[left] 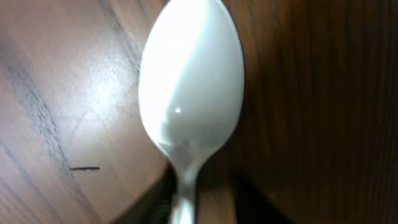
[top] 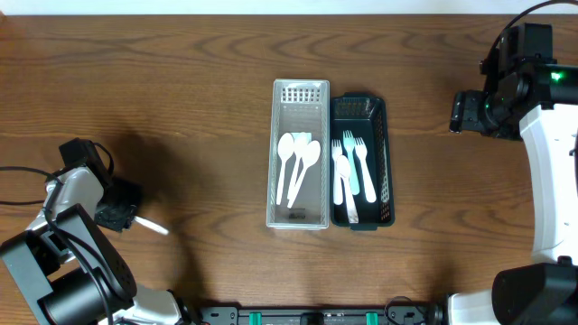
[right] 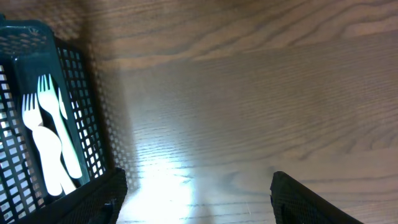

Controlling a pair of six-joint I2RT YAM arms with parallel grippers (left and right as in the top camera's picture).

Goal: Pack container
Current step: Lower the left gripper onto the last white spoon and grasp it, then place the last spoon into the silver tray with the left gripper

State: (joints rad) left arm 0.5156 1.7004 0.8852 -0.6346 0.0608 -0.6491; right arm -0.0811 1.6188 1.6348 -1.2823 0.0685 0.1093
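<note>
My left gripper (top: 120, 215) is at the table's left front, closing on the handle of a white plastic spoon (top: 152, 226). The spoon's bowl (left: 189, 81) fills the left wrist view, just above the wood. A clear tray (top: 299, 90) at mid-table holds three white spoons (top: 298, 162). Beside it on the right, a dark green basket (top: 386, 162) holds white and pale blue forks (top: 348, 171). My right gripper (top: 465, 113) is open and empty at the far right. Its fingers (right: 199, 199) frame bare wood, with the basket (right: 87, 93) and forks (right: 50, 137) at left.
Cables (top: 27, 171) run along the left edge near the left arm. The two containers stand side by side and touch. The right arm's white body (top: 551, 171) runs along the right edge.
</note>
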